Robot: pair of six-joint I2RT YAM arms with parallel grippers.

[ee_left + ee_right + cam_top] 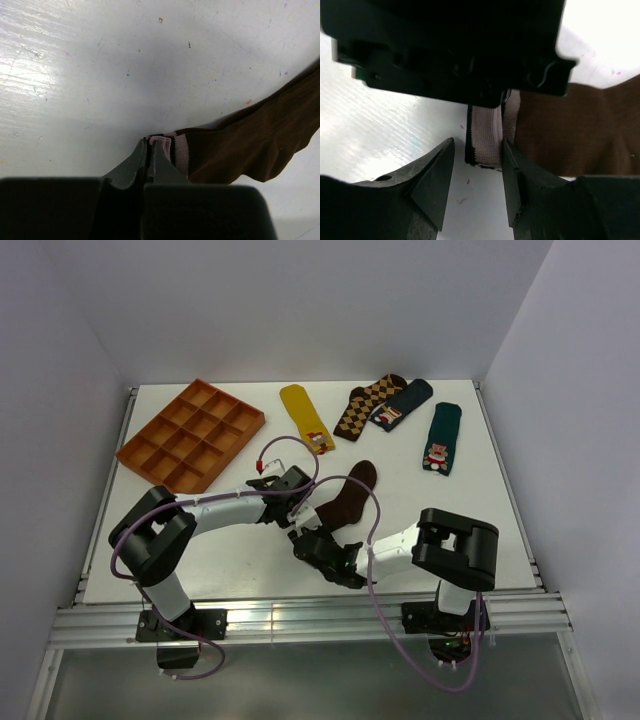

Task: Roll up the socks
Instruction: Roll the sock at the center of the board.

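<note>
The white table (485,509) fills the top view, walled on three sides by pale panels. The left arm (215,508) reaches from its base at the near left towards the middle. The right arm (455,545) folds in from the near right, and the two meet just in front of centre.

An orange-brown compartment tray (190,435) lies at the far left, set at an angle.

The dark brown sock (345,502) lies near the middle of the table. Its toe points to the far right and its cuff end is drawn down towards the two wrists.

Four other socks lie in a loose row along the far side, well apart from the brown one:
- a mustard yellow sock (305,415)
- a brown-and-tan diamond-patterned sock (365,405)
- a dark navy sock (402,403) with a small picture on it
- a dark green sock (441,437) with a bear figure

The left gripper (150,145) has its fingers pressed together, pinching the edge of the striped cuff (180,152) just off the tabletop. The rest of the sock trails away to the right.

The right gripper (478,144) sits directly beneath the left gripper's black body with its fingers spread. The pale cuff band hangs between them. The band lies close against the right-hand finger (512,170) and clear of the other.
</note>
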